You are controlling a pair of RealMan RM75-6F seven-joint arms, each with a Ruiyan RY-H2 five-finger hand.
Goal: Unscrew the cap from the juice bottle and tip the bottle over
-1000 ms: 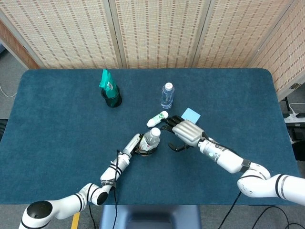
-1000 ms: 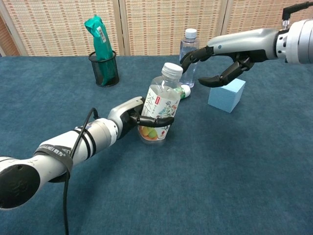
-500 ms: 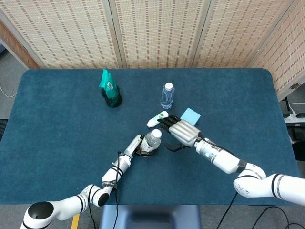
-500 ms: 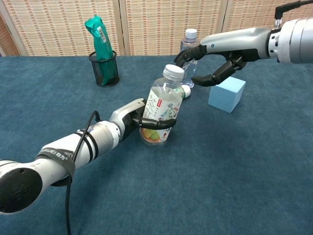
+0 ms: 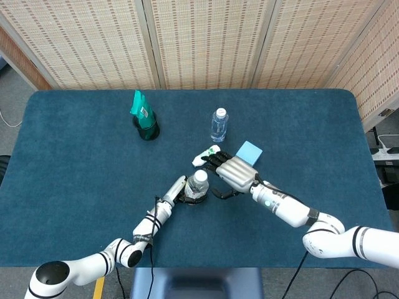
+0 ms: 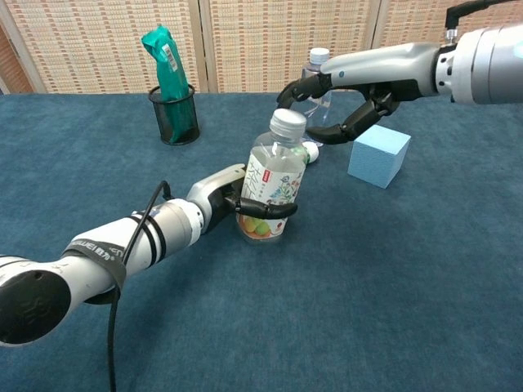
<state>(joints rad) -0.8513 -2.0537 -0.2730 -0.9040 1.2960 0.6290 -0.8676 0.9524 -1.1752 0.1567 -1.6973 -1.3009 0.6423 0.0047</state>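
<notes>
While the left hand (image 6: pixel 231 196) wraps its fingers around the lower body of the juice bottle (image 6: pixel 272 181), the bottle leans to the right near the middle of the blue worktop (image 6: pixel 409 269) with its white cap (image 6: pixel 287 122) still on. The right hand (image 6: pixel 343 102) hovers just beside and above that cap, fingers spread and curved, holding nothing; from the head view it sits close to the bottle top without clearly touching it. Two larger bottles are on the worktop: the juice bottle and one clear water bottle (image 5: pixel 219 124) further back, also capped. One small white bottle (image 5: pixel 205 155) with a green mark lies on its side between them. One light blue cube (image 6: pixel 378 155) rests just to the right of the right hand's fingers. One black mesh cup (image 6: pixel 173 115) stands at the far left, and it holds one green packet (image 6: pixel 163 51) that sticks up out of its rim.
</notes>
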